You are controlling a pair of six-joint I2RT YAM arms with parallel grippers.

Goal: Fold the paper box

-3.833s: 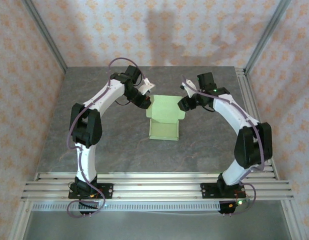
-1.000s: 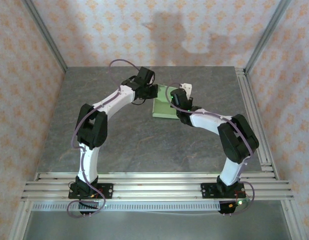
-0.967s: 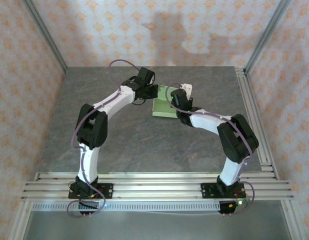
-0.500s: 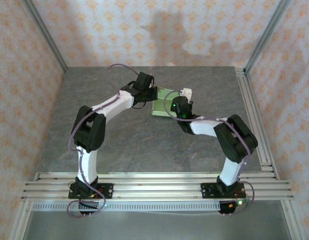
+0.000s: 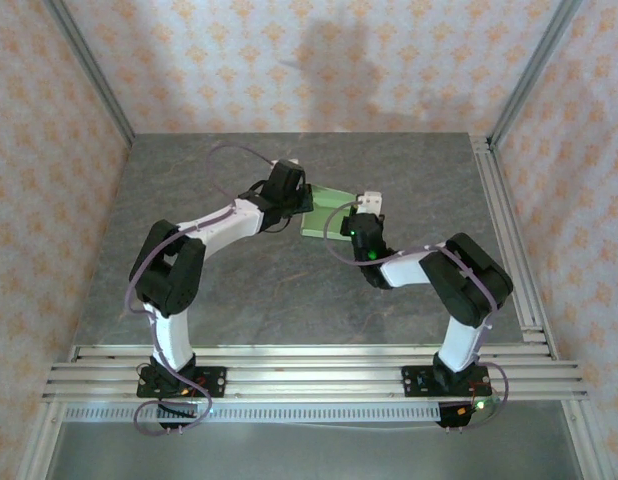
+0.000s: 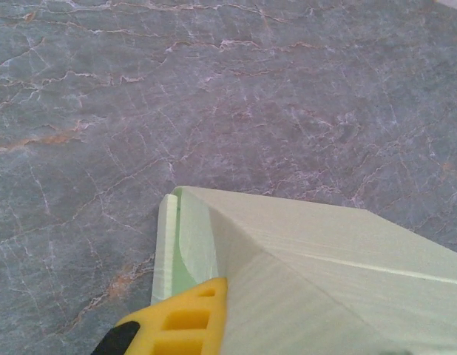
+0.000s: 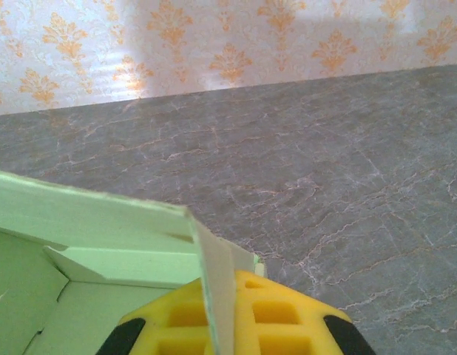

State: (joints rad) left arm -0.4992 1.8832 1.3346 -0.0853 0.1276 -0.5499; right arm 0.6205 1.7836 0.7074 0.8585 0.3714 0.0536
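Yellow fingers [image 7: 269, 314] of the right gripper [image 5: 351, 218] are pressed together on a thin upright wall of the paper box [image 7: 103, 222], one pad on each side of the card. The left gripper [image 5: 302, 203] is closed as well; its wrist view shows one yellow finger [image 6: 177, 322] lying tight against a folded edge of the box, while the card hides the other, so it looks pinched there too. From above, the box sits between the two grippers as a small pale-green patch held above the table [image 5: 189, 200], about midway between the left and right edges and nearer the far edge than the near one. A few seconds ago it lay longer and flatter, with a flap spread toward the far edge and the grippers at its far corners. Since then it has become more compact, and both wrists have closed in over it, the right arm folding much tighter. The right wrist view looks into the green inside with its tucked flaps and out to the patterned wall [image 7: 214, 44]. The left wrist view shows the pale outer face and a fold line.
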